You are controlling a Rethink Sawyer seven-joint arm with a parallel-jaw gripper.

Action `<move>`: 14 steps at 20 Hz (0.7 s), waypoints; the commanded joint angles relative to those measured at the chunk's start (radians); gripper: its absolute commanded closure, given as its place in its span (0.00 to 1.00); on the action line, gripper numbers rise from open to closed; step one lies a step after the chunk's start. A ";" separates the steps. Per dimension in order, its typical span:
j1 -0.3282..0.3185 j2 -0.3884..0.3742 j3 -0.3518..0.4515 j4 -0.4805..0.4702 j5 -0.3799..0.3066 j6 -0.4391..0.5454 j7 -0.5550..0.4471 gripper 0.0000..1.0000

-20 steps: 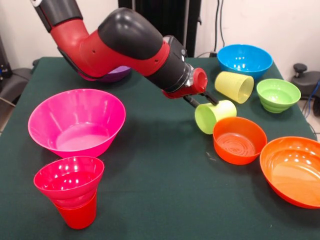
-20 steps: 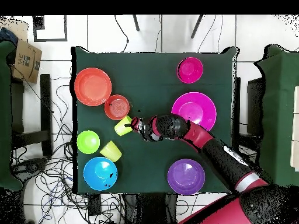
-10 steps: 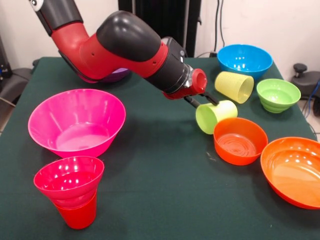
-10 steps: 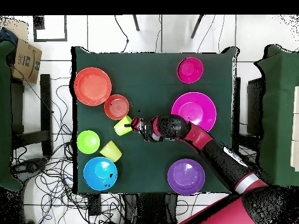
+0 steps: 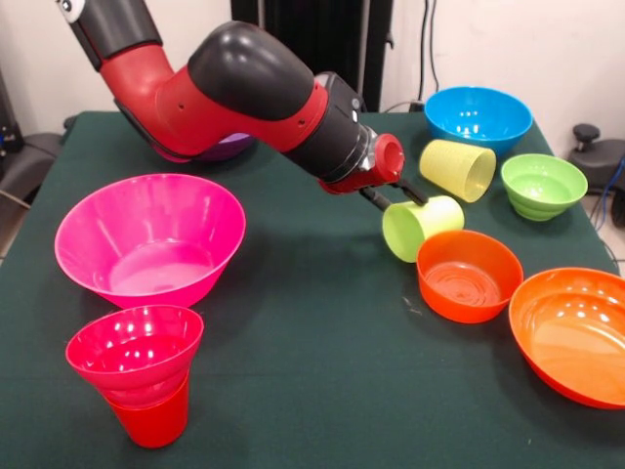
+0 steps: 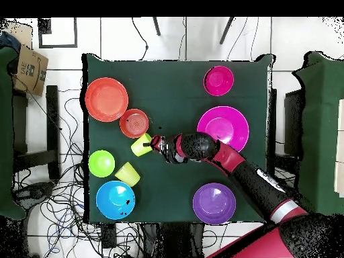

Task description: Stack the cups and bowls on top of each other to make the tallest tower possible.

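Observation:
My gripper (image 5: 394, 199) (image 6: 154, 143) is open at the rim of the lime green cup (image 5: 420, 227) (image 6: 141, 144), which is tipped on its side with its mouth toward the front. Beside it is the small orange bowl (image 5: 468, 274) (image 6: 134, 123). A pale yellow cup (image 5: 457, 169) (image 6: 127, 174) lies on its side next to the ribbed green bowl (image 5: 543, 185) (image 6: 101, 163). At the front left, a small magenta bowl (image 5: 135, 350) (image 6: 219, 80) sits on the upright red cup (image 5: 151, 422) as a short tower.
A large pink bowl (image 5: 148, 237) (image 6: 223, 127) stands left of centre. The large orange bowl (image 5: 574, 332) (image 6: 107, 99) is at the right edge, and the blue bowl (image 5: 478, 118) (image 6: 115, 199) is at the back right. My arm partly hides the purple bowl (image 5: 227, 147) (image 6: 214, 203).
The gripper and the lime green cup have stayed where they were. Nothing else has moved.

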 commanded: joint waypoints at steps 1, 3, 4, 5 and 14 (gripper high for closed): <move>0.031 0.034 -0.102 -0.136 -0.155 -0.009 -0.181 0.00; 0.037 0.036 -0.112 -0.159 -0.162 -0.009 -0.181 0.00; 0.040 0.036 -0.119 -0.170 -0.166 -0.011 -0.179 0.00; 0.040 0.036 -0.123 -0.174 -0.169 -0.012 -0.177 0.00; 0.062 -0.034 -0.157 -0.160 -0.168 0.058 -0.135 0.00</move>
